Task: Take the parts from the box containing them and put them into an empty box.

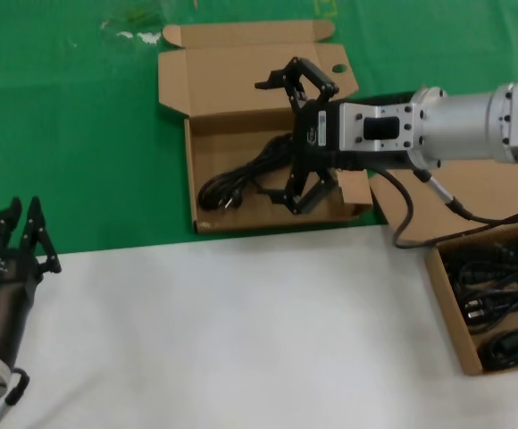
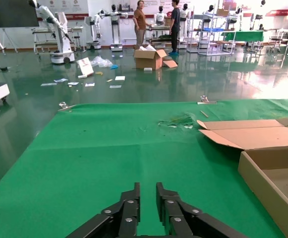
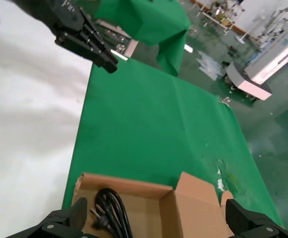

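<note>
The box with a round-holed lid (image 1: 241,76) lies open on the green cloth, and one black power cord (image 1: 237,186) is coiled inside it. My right gripper (image 1: 282,143) hovers over that box, open wide, nothing between its fingers. The right wrist view shows the cord (image 3: 111,210) below the spread fingertips (image 3: 79,210), against the cardboard wall (image 3: 193,208). The box containing the parts (image 1: 446,304) sits at the right edge with several black cords (image 1: 496,299) in it. My left gripper (image 1: 22,234) hovers slightly open at the near left, over the green cloth's near edge.
The green cloth (image 1: 62,134) covers the far half and the white surface (image 1: 241,340) the near half. A cable (image 1: 411,210) hangs from my right arm near the full box. In the left wrist view the holed box's wall (image 2: 263,183) stands right of my left gripper (image 2: 147,191).
</note>
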Controlling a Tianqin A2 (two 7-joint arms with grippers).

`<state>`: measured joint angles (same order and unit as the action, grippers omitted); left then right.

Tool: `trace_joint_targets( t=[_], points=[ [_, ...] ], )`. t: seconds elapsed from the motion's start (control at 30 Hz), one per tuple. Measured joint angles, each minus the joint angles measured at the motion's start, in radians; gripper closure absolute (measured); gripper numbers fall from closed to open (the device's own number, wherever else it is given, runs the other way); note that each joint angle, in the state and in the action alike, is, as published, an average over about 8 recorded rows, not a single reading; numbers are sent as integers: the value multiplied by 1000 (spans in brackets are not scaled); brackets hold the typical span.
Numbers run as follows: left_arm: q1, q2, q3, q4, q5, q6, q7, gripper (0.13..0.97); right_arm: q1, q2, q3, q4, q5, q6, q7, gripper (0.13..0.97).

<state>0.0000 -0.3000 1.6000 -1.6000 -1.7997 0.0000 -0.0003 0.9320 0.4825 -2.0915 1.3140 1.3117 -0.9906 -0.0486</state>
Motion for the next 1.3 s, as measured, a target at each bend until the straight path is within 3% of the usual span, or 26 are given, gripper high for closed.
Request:
trace_joint_targets(
  t=[0.2, 0.5, 0.77, 0.9, 1.17, 1.3],
  points=[
    [0, 0, 0, 0, 0, 0, 0, 869, -64, -13, 34, 20, 34, 68, 3, 129],
    [0, 0, 0, 0, 0, 0, 0, 727, -177, -34, 93, 54, 92, 187, 9, 129],
    [0, 0, 0, 0, 0, 0, 0, 521, -281, -55, 148, 86, 147, 298, 15, 129],
    [0, 0, 0, 0, 0, 0, 0, 521, -332, -65, 175, 102, 174, 352, 17, 129],
    [0, 0, 0, 0, 0, 0, 0, 326, -434, -85, 229, 133, 227, 462, 23, 129],
    [0, 0, 0, 0, 0, 0, 0, 278, -485, -95, 256, 149, 254, 516, 25, 129]
  ],
)
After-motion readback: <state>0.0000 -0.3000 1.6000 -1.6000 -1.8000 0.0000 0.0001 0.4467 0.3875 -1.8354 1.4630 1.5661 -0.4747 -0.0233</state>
